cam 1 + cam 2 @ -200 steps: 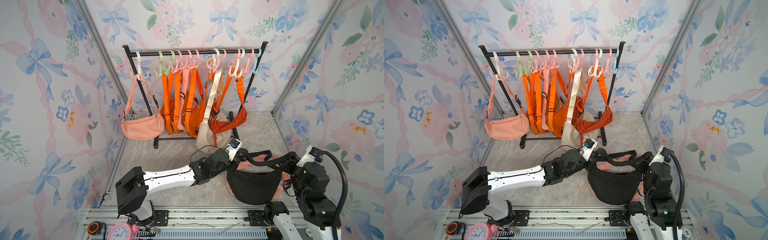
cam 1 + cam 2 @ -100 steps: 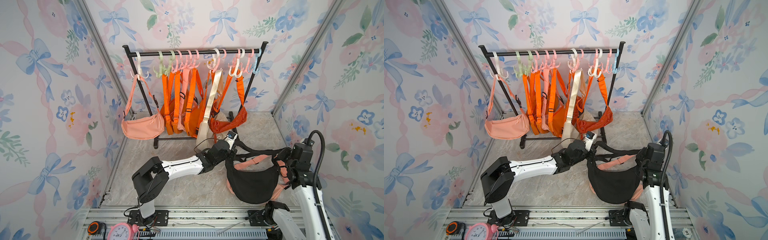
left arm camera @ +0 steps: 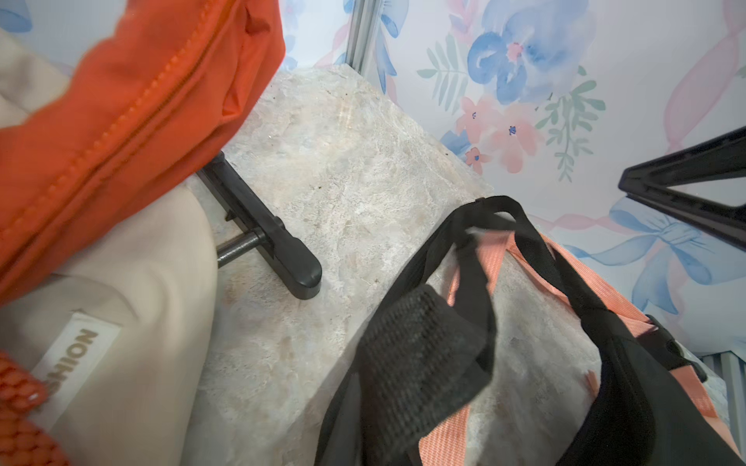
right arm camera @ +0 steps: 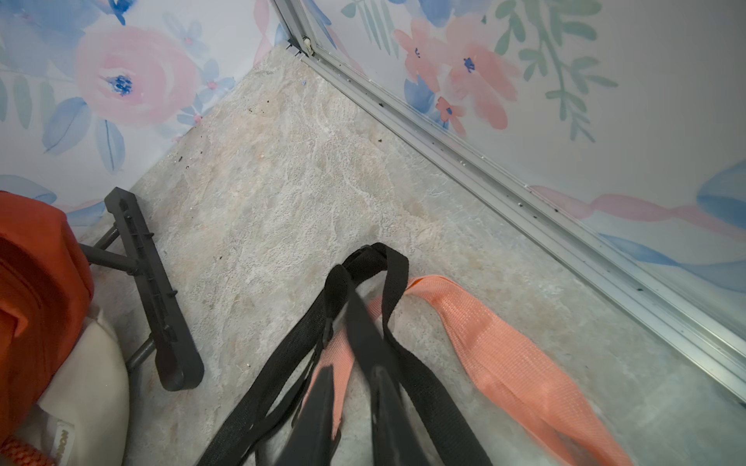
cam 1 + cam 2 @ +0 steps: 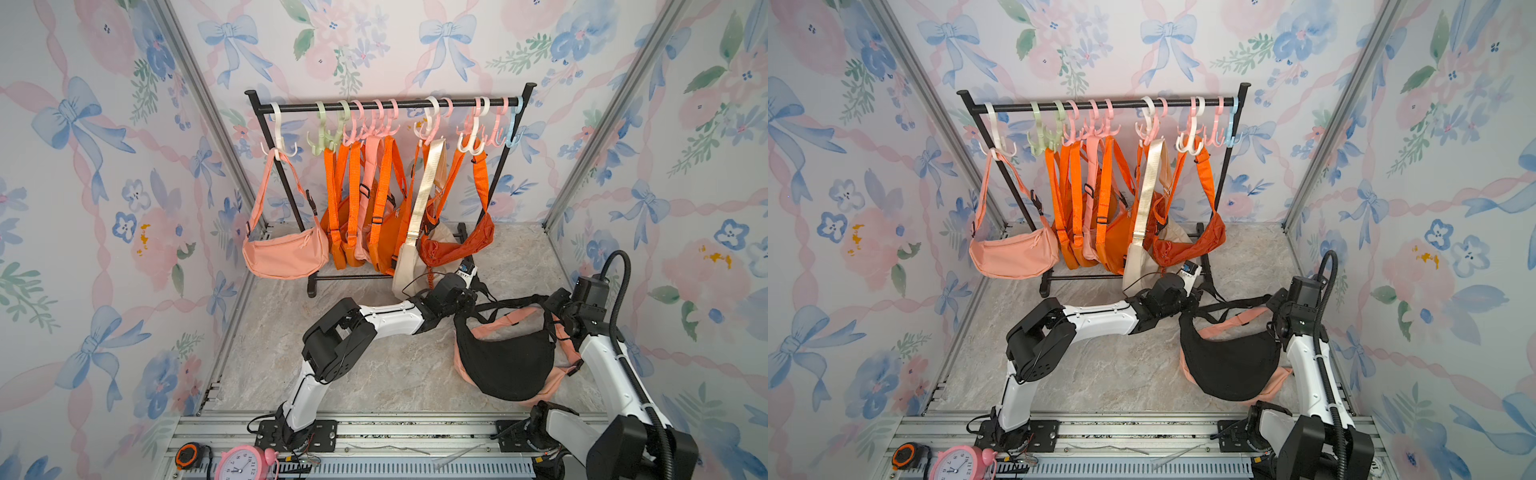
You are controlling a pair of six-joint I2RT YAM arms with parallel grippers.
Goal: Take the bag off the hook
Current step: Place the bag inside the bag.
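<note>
Bag (image 5: 505, 361) lies off the hook at the worktop's (image 5: 395, 374) front-right corner, long axis left-right, strap (image 5: 511, 300) stretched between the 2 arms. Right fingers (image 4: 319, 407), nearer, stand slightly parted at the strap. The state of the left fingers (image 5: 473, 296) cannot be told.

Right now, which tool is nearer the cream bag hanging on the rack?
Left. The left tool is close beside the bottom of the cream bag, at the strap of the black bag. The right tool is on the black bag's far side, well away from it.
</note>
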